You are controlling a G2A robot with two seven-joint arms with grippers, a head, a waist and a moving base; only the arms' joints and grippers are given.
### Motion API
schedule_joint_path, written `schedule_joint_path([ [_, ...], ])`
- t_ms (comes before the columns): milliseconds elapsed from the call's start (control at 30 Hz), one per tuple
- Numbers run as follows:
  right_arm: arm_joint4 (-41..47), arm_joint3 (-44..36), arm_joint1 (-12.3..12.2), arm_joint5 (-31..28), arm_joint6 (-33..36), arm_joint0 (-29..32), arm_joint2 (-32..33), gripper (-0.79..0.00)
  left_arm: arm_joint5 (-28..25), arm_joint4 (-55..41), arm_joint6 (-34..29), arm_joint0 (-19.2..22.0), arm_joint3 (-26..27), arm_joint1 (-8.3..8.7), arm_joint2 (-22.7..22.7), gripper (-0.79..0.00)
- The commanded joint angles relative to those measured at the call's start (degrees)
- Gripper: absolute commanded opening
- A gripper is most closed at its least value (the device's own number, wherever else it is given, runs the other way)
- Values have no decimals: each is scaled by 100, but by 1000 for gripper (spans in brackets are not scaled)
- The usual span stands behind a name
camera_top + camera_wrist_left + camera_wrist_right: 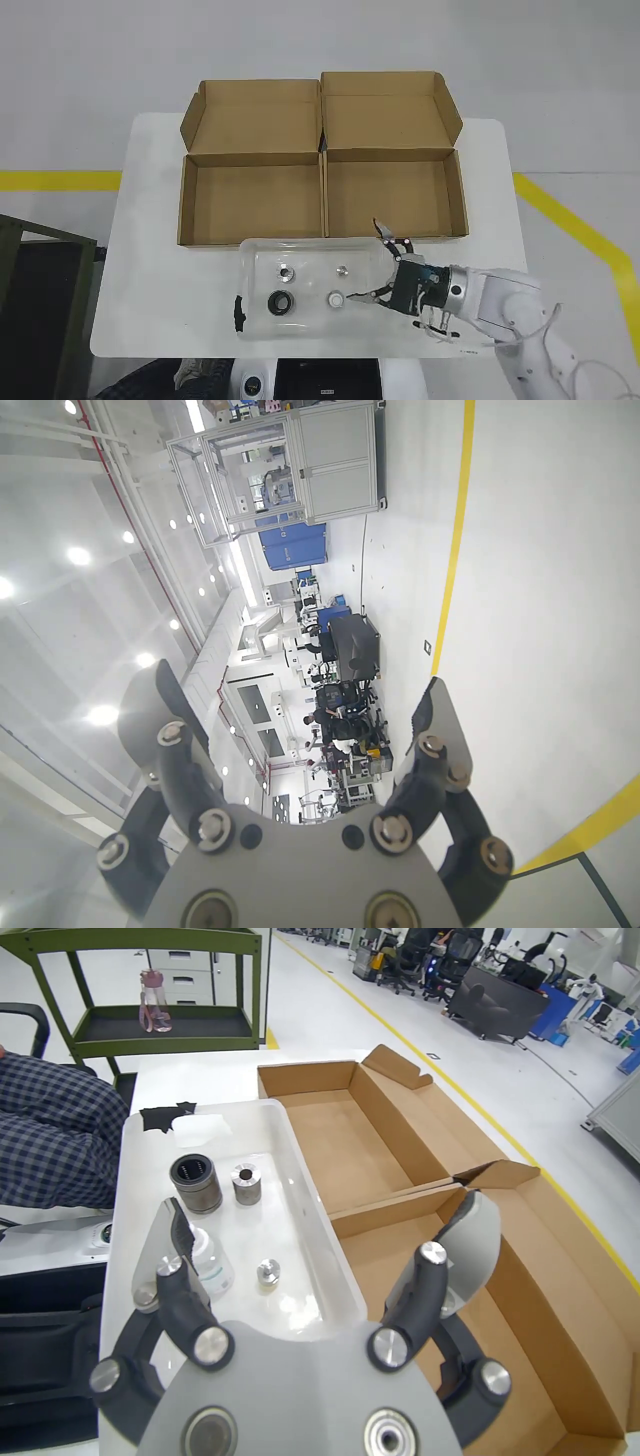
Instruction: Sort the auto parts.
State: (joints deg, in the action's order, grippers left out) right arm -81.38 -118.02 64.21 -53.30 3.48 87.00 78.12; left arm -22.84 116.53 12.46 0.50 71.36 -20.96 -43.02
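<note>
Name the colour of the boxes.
The boxes are brown cardboard; top view shows them best.

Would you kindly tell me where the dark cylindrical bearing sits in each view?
Top view: dark bearing in the clear tray, near the black scrap.
Left wrist view: looks across the hall floor, away from the tray.
Right wrist view: dark bearing beside the silver bush.
Shared landmark: the black scrap at the tray's end.
</note>
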Motion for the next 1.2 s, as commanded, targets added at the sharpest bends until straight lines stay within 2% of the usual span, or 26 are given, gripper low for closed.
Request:
schedule_joint_path([
  [0, -10, 18, -6, -57, 110, -3, -130, 0, 0, 0, 0, 0, 0, 0, 0, 0],
  [367, -207, 154, -30, -262, 692, -253, -715, 0, 0, 0, 0, 0, 0, 0, 0, 0],
  [733, -303, 362, -60, -270, 927, -373, -1044, 0, 0, 0, 0, 0, 0, 0, 0, 0],
  [800, -305, 387, -69, -268, 943, -383, -1061, -22, 0, 0, 0, 0, 0, 0, 0, 0],
  [833, -303, 400, -75, -278, 950, -385, -1070, -77, 0, 0, 0, 0, 0, 0, 0, 0],
  [900, -309, 423, -86, -299, 968, -387, -1086, -108, 0, 0, 0, 0, 0, 0, 0, 0],
  [967, -310, 450, -98, -319, 1000, -391, -1104, -191, 0, 0, 0, 0, 0, 0, 0, 0],
  [1067, -309, 519, -112, -341, 1058, -406, -1139, -231, 0, 0, 0, 0, 0, 0, 0, 0],
  [1167, -302, 594, -124, -352, 1117, -437, -1179, -219, 0, 0, 0, 0, 0, 0, 0, 0],
])
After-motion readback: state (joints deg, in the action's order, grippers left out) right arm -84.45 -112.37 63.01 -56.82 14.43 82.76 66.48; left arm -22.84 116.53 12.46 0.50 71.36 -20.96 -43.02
